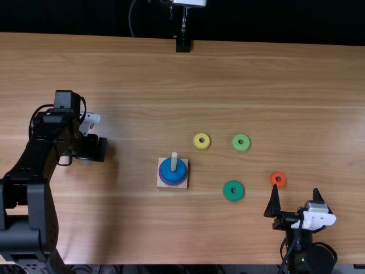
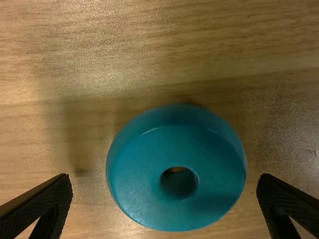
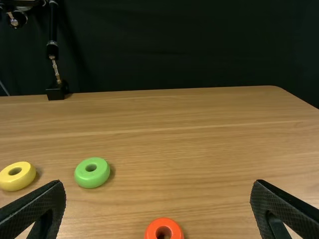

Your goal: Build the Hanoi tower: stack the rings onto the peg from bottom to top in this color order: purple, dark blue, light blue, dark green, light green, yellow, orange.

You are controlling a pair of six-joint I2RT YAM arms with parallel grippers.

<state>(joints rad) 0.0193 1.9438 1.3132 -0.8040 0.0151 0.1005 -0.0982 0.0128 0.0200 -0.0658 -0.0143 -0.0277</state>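
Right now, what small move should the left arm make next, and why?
Probably ease the open left gripper down a little and close it on the light blue ring. That ring lies flat on the table between its spread fingers, and the upright wooden peg carries the purple ring with the dark blue ring on top, so light blue comes next.
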